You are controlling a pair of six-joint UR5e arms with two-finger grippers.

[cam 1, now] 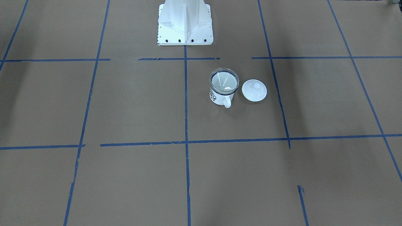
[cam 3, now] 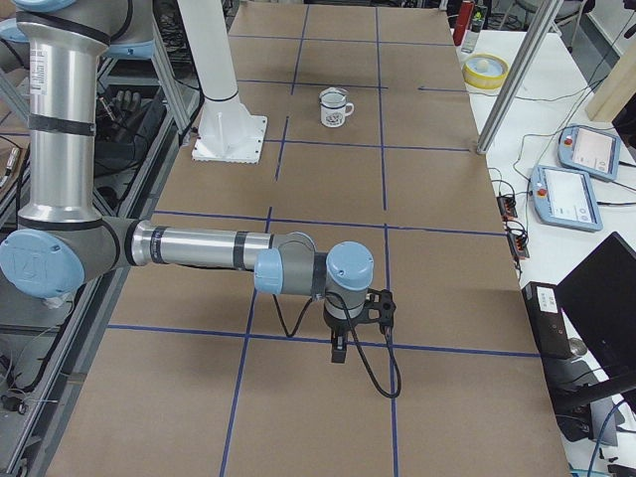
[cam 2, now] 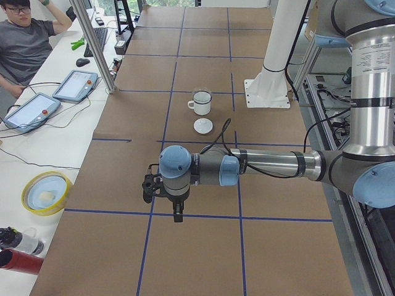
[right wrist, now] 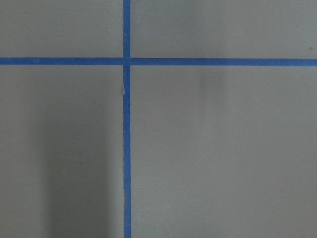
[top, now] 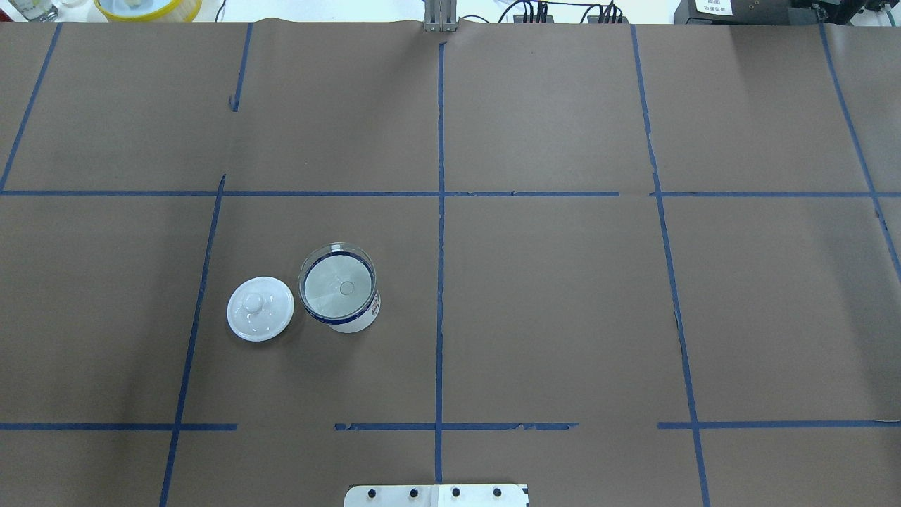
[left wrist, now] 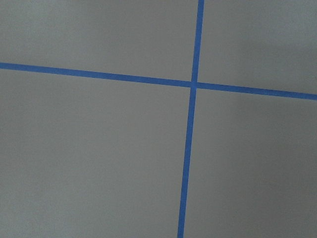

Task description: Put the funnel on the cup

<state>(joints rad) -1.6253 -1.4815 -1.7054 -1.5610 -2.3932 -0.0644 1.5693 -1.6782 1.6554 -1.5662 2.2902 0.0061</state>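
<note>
The clear funnel [cam 1: 224,81] sits in the mouth of the white mug with the blue rim [cam 1: 219,96], its bowl resting on the rim. In the overhead view the funnel [top: 338,285] covers the cup [top: 357,321] left of the centre line. My left gripper [cam 2: 177,216] shows only in the exterior left view, far from the cup [cam 2: 200,103], above the table. My right gripper [cam 3: 339,353] shows only in the exterior right view, far from the cup [cam 3: 336,109]. I cannot tell whether either is open or shut. Both wrist views show only brown paper and blue tape.
A round white knobbed lid [cam 1: 254,90] lies on the table next to the cup, and shows in the overhead view [top: 260,308]. The robot's white base [cam 1: 185,22] stands behind them. An operator [cam 2: 28,43] sits at a side desk with tablets.
</note>
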